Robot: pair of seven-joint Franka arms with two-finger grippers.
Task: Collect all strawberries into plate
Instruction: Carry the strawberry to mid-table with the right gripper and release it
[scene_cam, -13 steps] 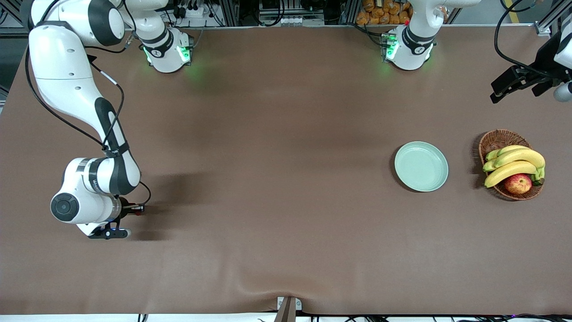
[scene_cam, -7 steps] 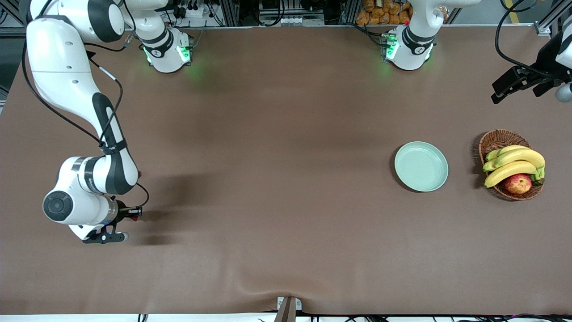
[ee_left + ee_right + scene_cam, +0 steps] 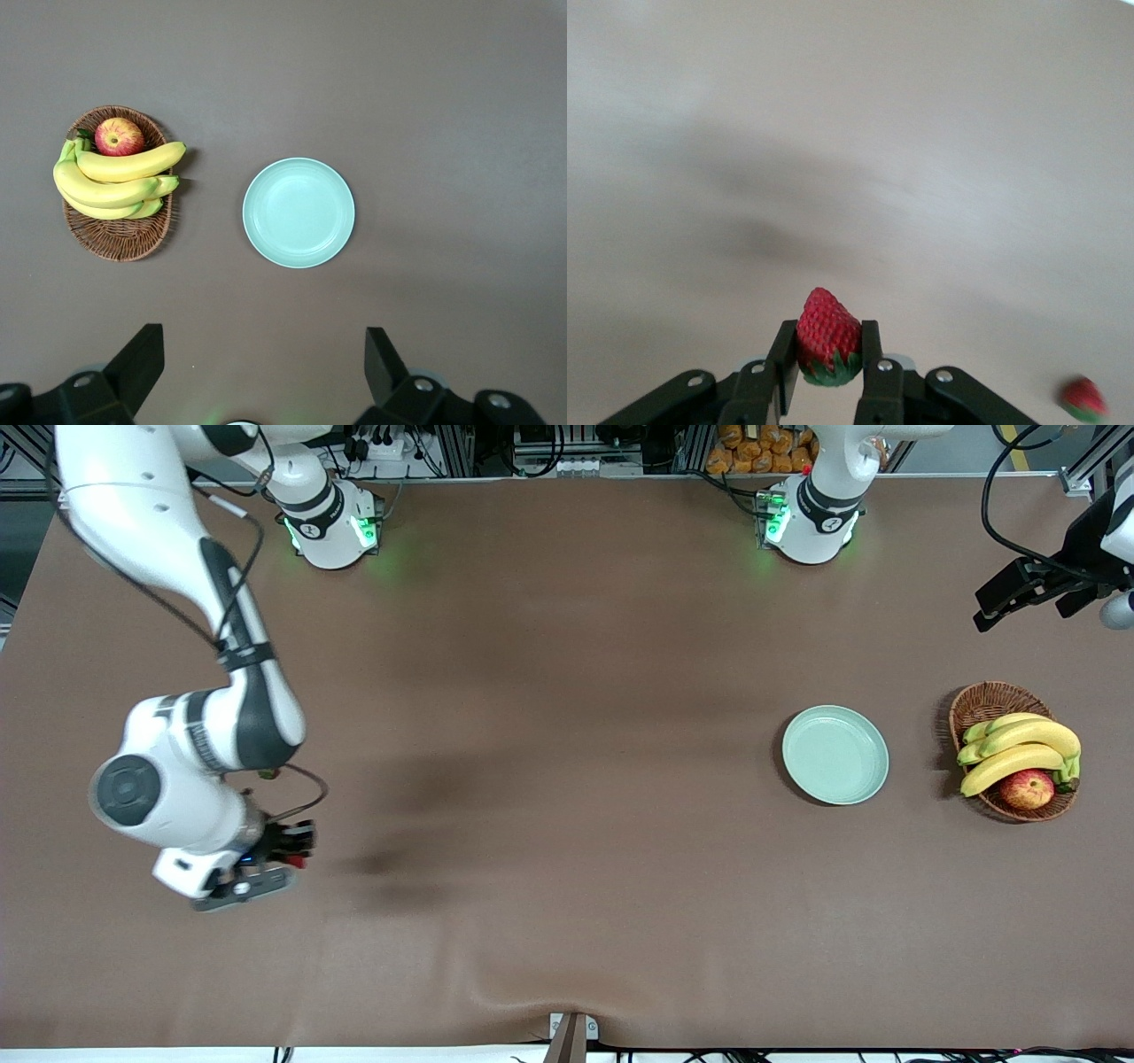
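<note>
My right gripper (image 3: 297, 846) is shut on one strawberry (image 3: 828, 335), red with a green leafy top, and holds it above the table at the right arm's end. A second strawberry (image 3: 1083, 398) lies on the table close by; in the front view it peeks out from under the right arm (image 3: 268, 773). No third strawberry shows. The pale mint-green plate (image 3: 834, 755) sits toward the left arm's end with nothing in it, and it also shows in the left wrist view (image 3: 299, 212). My left gripper (image 3: 1019, 593) is open and empty, waiting high at the left arm's end of the table (image 3: 263, 363).
A brown wicker basket (image 3: 983, 704) with bananas (image 3: 1019, 748) and a red-yellow apple (image 3: 1028, 788) stands beside the plate at the left arm's end. A fold in the brown table cover (image 3: 532, 992) rises near the front edge.
My right gripper has risen from the table with the strawberry in it and shifted slightly toward the middle. Its shadow now lies apart from it. The left arm has not moved.
</note>
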